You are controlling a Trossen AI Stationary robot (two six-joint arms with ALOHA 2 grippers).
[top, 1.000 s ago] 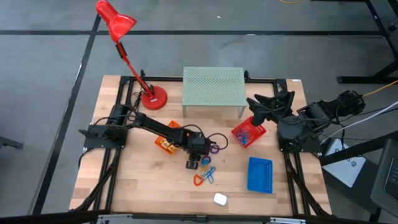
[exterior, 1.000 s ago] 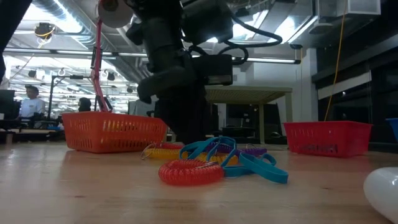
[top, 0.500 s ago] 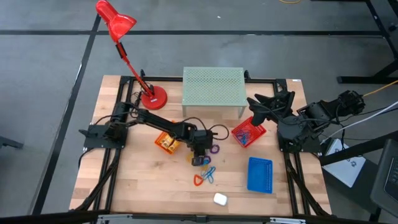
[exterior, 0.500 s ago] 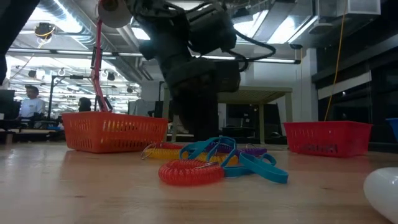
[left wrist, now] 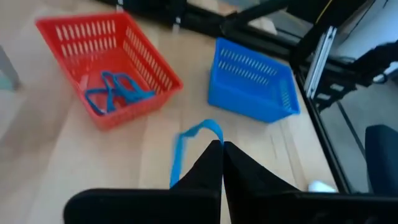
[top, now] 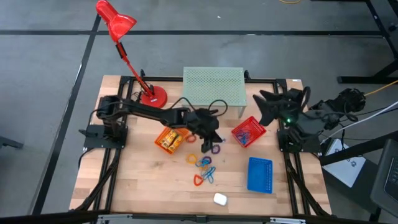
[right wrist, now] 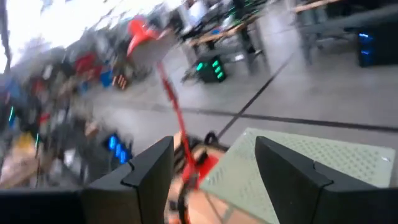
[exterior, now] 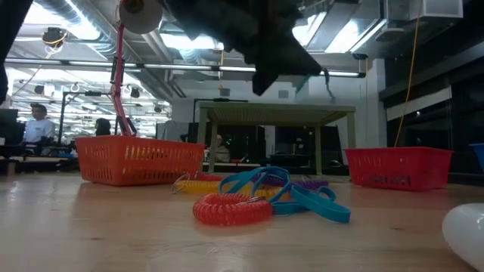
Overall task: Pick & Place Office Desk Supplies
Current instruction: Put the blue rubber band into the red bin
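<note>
Here the left tool [left wrist: 222, 149] hung above mid-worktop [top: 137, 186], fingers pressed together on a blue loop [left wrist: 189, 146], between the orange basket [top: 169, 139] and the red basket [top: 248, 132]. The right tool [top: 283, 99], spread, waited at the right edge.

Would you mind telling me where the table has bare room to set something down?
Bare wood lies left of the orange basket and below it, and between the loop pile and blue basket. Crowded: around the left gripper and red basket.
</note>
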